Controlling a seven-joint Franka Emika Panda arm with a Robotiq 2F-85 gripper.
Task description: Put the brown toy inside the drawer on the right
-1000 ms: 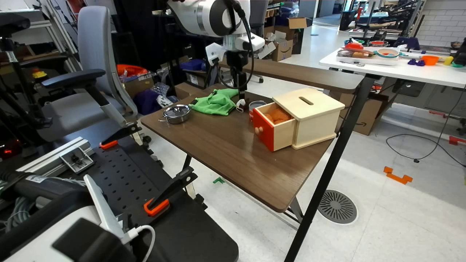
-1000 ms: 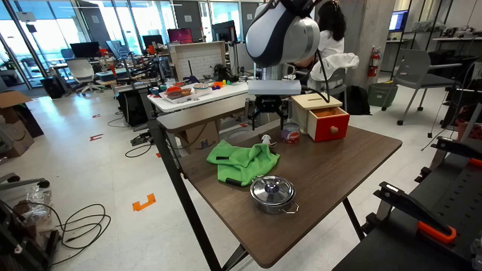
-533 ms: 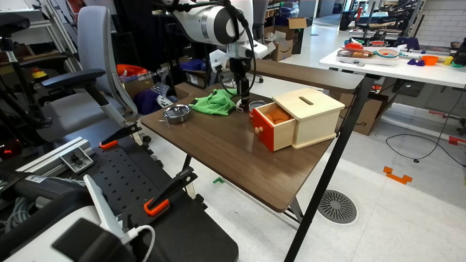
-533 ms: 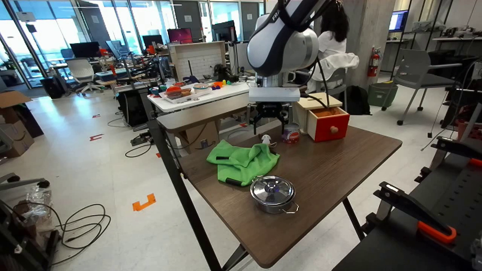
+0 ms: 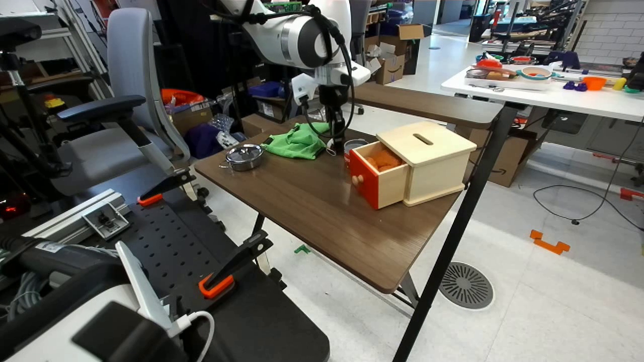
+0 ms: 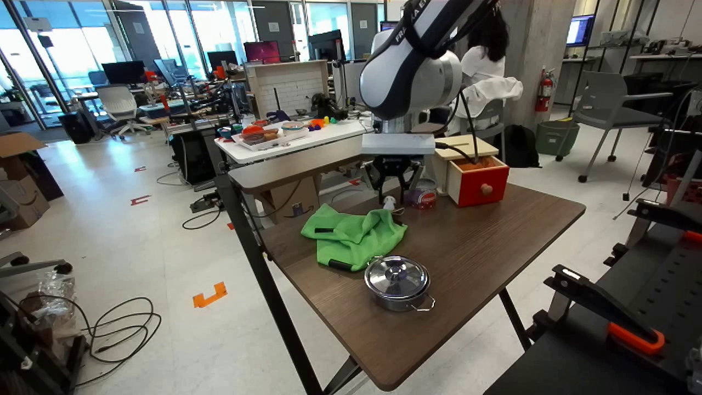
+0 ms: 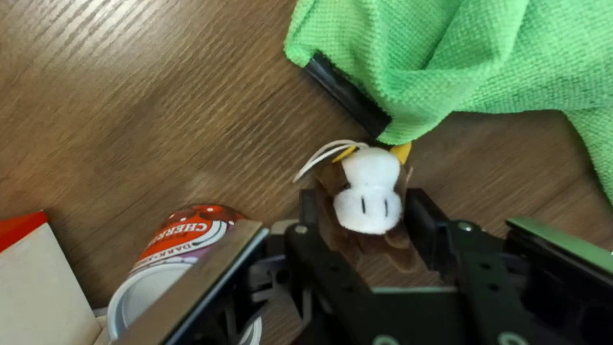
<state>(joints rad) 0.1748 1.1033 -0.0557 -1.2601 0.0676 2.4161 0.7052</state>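
Observation:
The brown toy [image 7: 368, 211], a small plush with a white face and yellow horns, sits on the brown table between my fingertips in the wrist view. My gripper [image 7: 365, 208] is closing on it, one finger at each side; a sliver of table shows beyond its legs. In an exterior view the toy's white face [image 6: 389, 203] shows just under the gripper [image 6: 391, 197]. The red-fronted drawer [image 6: 479, 185] is partly pulled out of the tan wooden box [image 5: 443, 168]. A fuzzy orange thing [image 5: 385, 160] lies inside that drawer.
A cherry-labelled can [image 7: 191, 235] stands between the toy and the wooden box. Touching or nearly touching the toy's horns is the green cloth [image 7: 455, 67]. A lidded metal pot [image 6: 397, 282] rests farther along the table. A raised shelf [image 5: 427, 103] runs behind.
My gripper has come down to the brown toy, and its fingers are drawing together around it. Drawer, can, cloth and pot have stayed put.

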